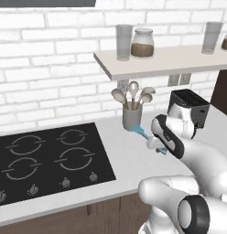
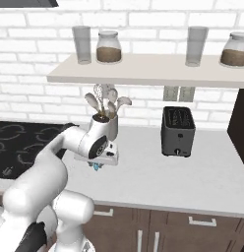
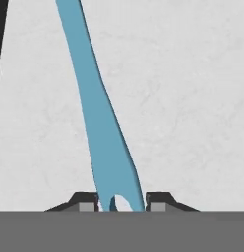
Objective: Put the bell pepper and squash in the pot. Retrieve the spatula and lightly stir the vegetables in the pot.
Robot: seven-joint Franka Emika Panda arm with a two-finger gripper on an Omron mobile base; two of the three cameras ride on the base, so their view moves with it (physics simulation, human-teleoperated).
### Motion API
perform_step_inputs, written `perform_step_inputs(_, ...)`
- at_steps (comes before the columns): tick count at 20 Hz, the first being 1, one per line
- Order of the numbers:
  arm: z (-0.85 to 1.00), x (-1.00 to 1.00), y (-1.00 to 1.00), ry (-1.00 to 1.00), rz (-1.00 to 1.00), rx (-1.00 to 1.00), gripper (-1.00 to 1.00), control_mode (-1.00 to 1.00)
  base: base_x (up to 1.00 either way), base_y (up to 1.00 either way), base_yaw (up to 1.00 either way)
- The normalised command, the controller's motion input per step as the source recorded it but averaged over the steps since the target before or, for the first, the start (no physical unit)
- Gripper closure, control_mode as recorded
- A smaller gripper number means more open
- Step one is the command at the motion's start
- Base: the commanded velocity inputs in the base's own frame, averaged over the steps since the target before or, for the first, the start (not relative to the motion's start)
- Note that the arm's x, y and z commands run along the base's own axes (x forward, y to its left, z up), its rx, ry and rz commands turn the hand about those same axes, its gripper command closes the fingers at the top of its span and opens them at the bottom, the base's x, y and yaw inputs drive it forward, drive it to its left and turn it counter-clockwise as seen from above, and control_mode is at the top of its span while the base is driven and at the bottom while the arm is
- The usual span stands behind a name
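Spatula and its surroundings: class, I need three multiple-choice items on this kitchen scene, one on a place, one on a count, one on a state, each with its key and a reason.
1. Where does the spatula lie?
A. on the white counter near the utensil cup
B. on the cooktop
C. on the shelf

2. How many burner rings does the black cooktop show?
A. two
B. four
C. six

3. How does the end effector stand to the spatula?
A. wide open, well above it
B. shut on nothing, off to one side
C. its fingertips close against both sides of the blue handle

Key:
1. A, since blue shows on the counter just beside the grey cup in the left base view.
2. B, as four rings are drawn on the black glass.
3. C, because the hand view shows the dark tips flanking the handle with no gap.
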Motion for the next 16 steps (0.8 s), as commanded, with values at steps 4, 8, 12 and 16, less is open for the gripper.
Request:
perform_step_inputs(4, 0.98, -0.46, 0.04, 0.0, 0.02, 0.0, 1.0, -1.0, 0.0, 0.0, 0.0)
perform_step_inputs(8, 0.93, -0.45, 0.04, -0.07, 0.08, 0.03, 1.0, -1.0, 0.0, 0.0, 0.0)
perform_step_inputs(12, 0.9, -0.16, 0.07, -0.01, 0.14, 0.01, 1.0, -1.0, 0.0, 0.0, 0.0)
perform_step_inputs(16, 0.07, 0.05, 0.12, 0.05, 0.09, -0.01, 1.0, -1.0, 0.0, 0.0, 0.0)
